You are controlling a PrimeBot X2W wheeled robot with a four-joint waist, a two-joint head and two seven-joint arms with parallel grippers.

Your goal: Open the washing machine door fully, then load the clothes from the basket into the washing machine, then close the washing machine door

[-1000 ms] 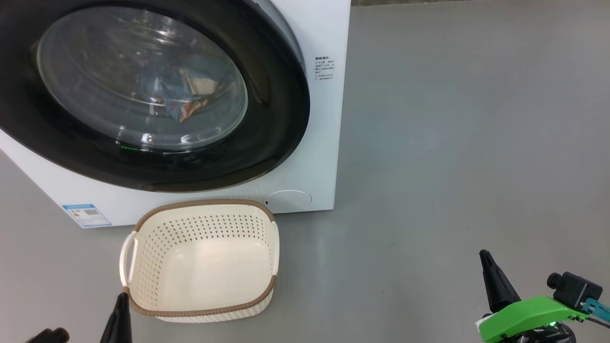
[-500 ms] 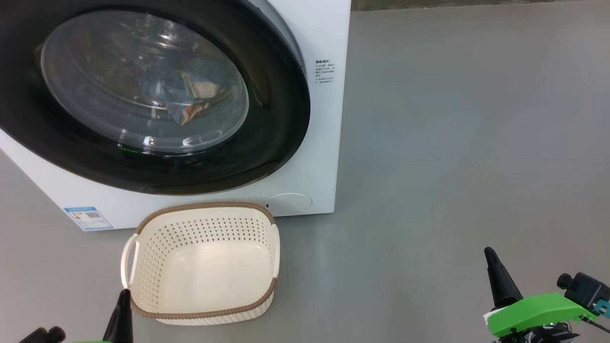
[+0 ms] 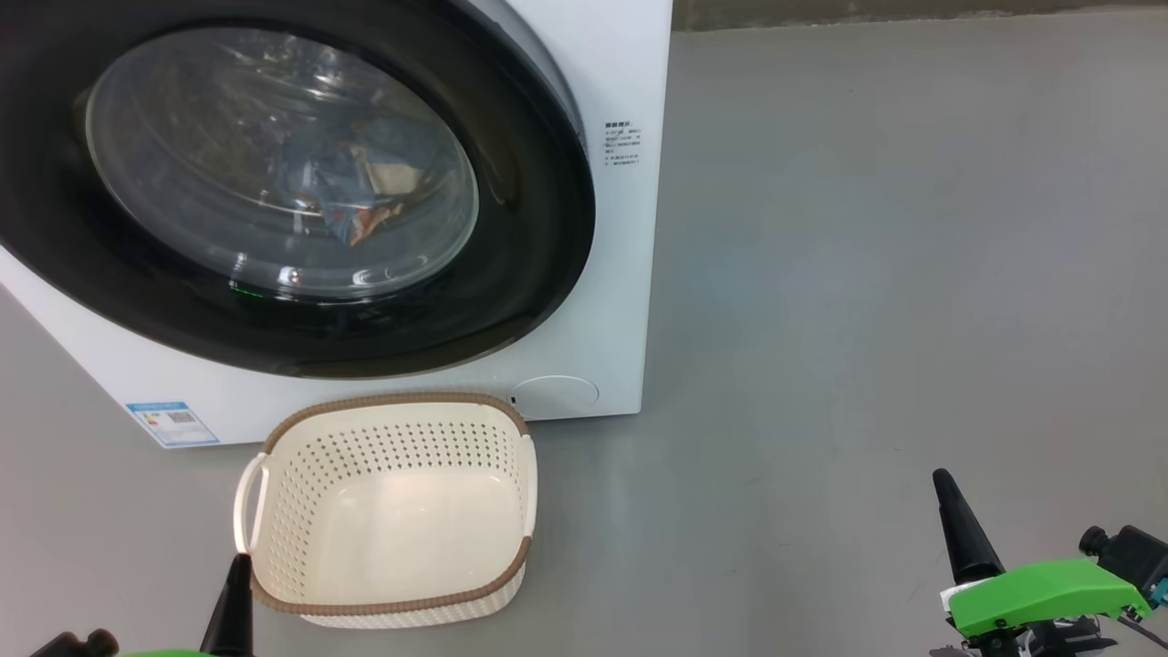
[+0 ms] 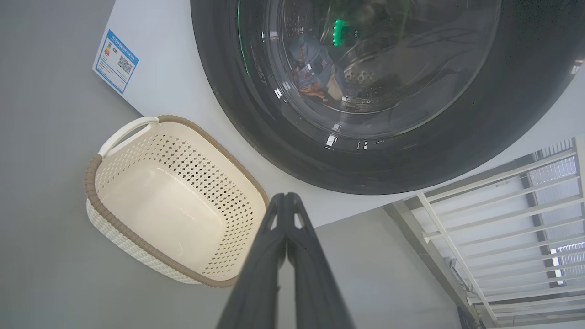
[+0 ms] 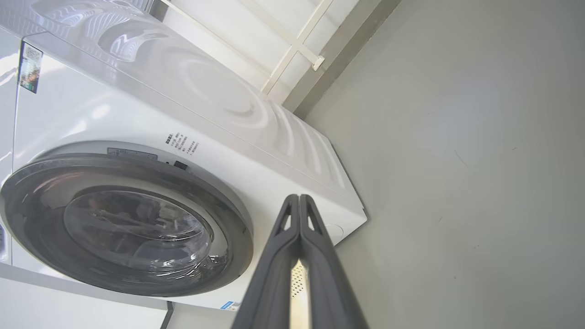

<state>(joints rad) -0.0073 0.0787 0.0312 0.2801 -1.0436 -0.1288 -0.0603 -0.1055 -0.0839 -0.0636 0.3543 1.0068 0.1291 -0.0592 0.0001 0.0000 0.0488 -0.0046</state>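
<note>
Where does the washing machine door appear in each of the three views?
Head view: the washing machine door is at the upper left.
Left wrist view: across the top, centre to right.
Right wrist view: lower left.
Shared landmark: the blue label sticker.

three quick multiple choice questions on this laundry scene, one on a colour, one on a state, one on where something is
1. What colour is the woven-look rim of the cream perforated plastic basket?
A brown
B green
C black

2. How is the round black-rimmed glass door of the big white washing machine?
A wide open
B taken off
C shut

3. Where are the light blue printed clothes?
A in the basket
B inside the washing machine, behind the door glass
C on the floor

Answers: 1 A, a brown band runs round the top; 2 C, the door lies flush against the front; 3 B, the fabric shows through the glass and the basket is empty.
</note>
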